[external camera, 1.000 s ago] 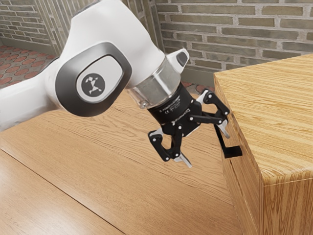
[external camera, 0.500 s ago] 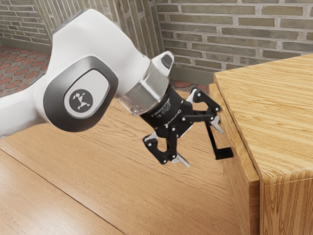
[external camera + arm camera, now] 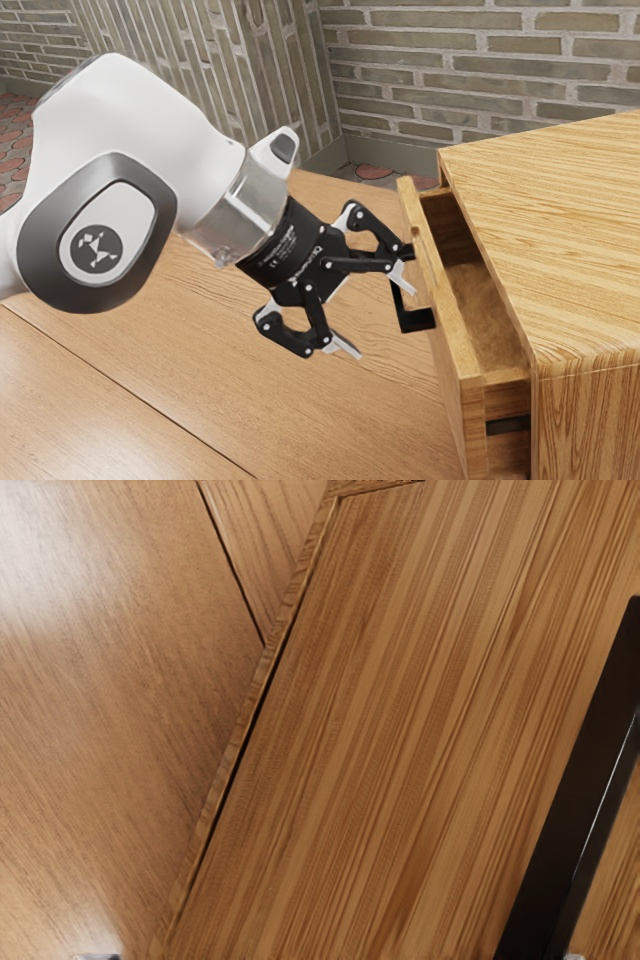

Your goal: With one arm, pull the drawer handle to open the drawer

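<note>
The drawer (image 3: 412, 215) of the boxy, oak-grained cabinet (image 3: 560, 220) stands partway out, its hollow showing. The black gripper (image 3: 378, 315) has its fingers spread apart, clamping nothing, the upper one right at the slim black bar handle (image 3: 416, 320). A glossy plank tabletop (image 3: 200, 400) lies below and a brick wall (image 3: 480, 60) stands behind.

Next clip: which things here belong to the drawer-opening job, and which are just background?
Part of the job:
drawer, partly open
black handle on its front
hand, open, one finger by the handle

Background:
cabinet that holds the drawer
wooden table
brick wall
</note>
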